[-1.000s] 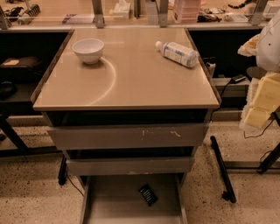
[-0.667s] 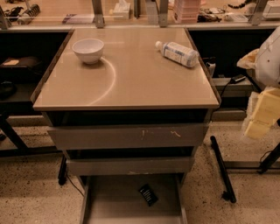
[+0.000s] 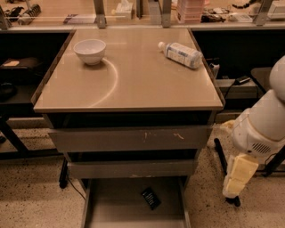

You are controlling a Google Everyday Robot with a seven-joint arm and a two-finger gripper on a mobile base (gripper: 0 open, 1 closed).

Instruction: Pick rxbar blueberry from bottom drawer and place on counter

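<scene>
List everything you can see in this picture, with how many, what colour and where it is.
counter: one, glossy tan, on top of the drawer unit
bowl: one, white, upright on the counter's rear left
bottle: one, clear with a white label, lying on its side on the counter's rear right
upper drawers: two, grey, closed, under the counter
bottom drawer: one, grey, open at floor level
rxbar blueberry: one, dark, flat on the bottom drawer's floor, right of centre
shelf: one, tan, behind the counter, holding assorted items
arm: one, white, right of the drawer unit
hand: one, cream, pointing down beside the drawers, holding nothing
</scene>
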